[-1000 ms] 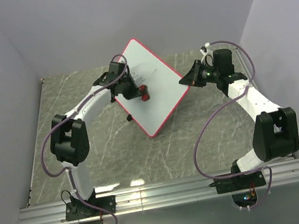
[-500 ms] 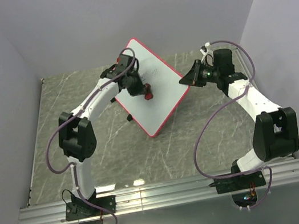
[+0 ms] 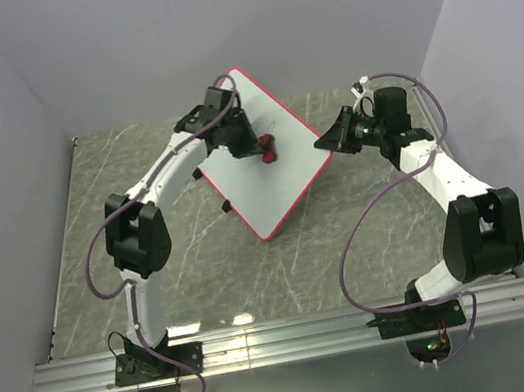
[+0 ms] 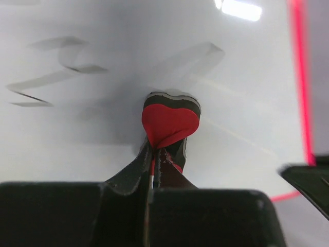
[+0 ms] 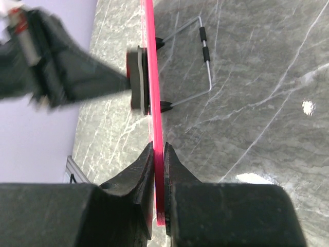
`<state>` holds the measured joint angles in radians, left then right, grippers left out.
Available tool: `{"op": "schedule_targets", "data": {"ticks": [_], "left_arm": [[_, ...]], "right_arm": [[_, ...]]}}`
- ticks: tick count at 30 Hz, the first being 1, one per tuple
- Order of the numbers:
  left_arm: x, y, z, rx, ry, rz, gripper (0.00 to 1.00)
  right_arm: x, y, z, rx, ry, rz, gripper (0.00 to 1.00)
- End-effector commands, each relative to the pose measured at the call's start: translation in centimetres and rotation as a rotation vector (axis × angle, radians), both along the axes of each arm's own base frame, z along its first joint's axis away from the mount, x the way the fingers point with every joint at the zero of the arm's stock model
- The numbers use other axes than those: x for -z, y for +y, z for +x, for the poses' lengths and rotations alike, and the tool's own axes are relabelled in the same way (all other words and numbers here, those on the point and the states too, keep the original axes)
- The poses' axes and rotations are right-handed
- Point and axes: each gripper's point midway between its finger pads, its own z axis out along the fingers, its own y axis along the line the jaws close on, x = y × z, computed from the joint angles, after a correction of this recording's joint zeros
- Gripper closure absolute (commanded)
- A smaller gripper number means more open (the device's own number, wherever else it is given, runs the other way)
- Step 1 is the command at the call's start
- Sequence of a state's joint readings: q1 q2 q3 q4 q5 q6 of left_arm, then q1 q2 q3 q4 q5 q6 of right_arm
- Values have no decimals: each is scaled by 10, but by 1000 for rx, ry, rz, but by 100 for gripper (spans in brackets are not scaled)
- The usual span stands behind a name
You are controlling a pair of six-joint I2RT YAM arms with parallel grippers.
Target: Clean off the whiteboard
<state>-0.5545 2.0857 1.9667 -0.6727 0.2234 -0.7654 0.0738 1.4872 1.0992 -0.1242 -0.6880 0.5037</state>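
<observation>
The whiteboard [image 3: 276,188], white with a thin red rim, stands tilted on the marble table. My left gripper [image 3: 255,143] is shut on a small red-and-black eraser [image 3: 267,152], which presses on the board's upper middle. In the left wrist view the eraser [image 4: 170,122] sits flat against the white surface, with faint smeared grey marks [image 4: 49,82] to its left. My right gripper [image 3: 327,142] is shut on the board's right corner. The right wrist view shows that gripper [image 5: 159,150] with both jaws clamped on the red rim [image 5: 152,77], seen edge-on.
A bent wire stand [image 5: 206,56] with black sleeves props the board from behind. Grey walls close in the table on the left, back and right. A metal rail [image 3: 287,339] carrying both arm bases runs along the near edge.
My left gripper has slid the eraser up and to the right across the board. The black scribbles it passed over have thinned out. The right gripper has kept its hold on the rim.
</observation>
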Motion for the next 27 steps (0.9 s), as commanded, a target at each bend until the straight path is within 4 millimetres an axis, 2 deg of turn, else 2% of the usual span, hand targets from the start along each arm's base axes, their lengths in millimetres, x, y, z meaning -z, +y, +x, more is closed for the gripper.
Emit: {"op": "schedule_targets", "data": {"ticks": [1, 2, 5, 9, 12, 15, 16, 18, 19, 20, 22, 25, 27], "left_arm": [[95, 80, 34, -129, 91, 194, 100], [106, 101, 41, -153, 98, 218, 100], [132, 133, 45, -179, 127, 277, 100], [151, 159, 46, -208, 152, 328, 100], [153, 161, 45, -208, 160, 331, 100], [132, 138, 46, -144, 91, 343, 100], [118, 127, 51, -123, 50, 334, 100], [101, 97, 48, -42, -3, 312, 100], [82, 85, 52, -20, -42, 285, 100], [73, 67, 47, 33, -58, 248, 100], [46, 46, 49, 80, -107, 185, 100], [16, 19, 44, 166, -161, 89, 100], [11, 10, 41, 205, -166, 50, 100]], "right_arm": [[9, -2, -13, 29, 57, -31, 100], [10, -3, -14, 32, 60, -34, 100], [11, -4, -14, 35, 64, -44, 100], [11, -5, -13, 36, 65, -48, 100], [12, -5, -12, 36, 69, -49, 100], [12, -4, -11, 37, 73, -47, 100], [13, -4, -10, 39, 73, -48, 100], [15, -3, -9, 34, 79, -46, 100], [16, -2, -8, 33, 83, -45, 100], [16, -1, -8, 31, 86, -46, 100], [17, -1, -8, 29, 87, -51, 100], [18, 0, -9, 29, 92, -54, 100], [19, 0, -10, 26, 94, -57, 100]]}}
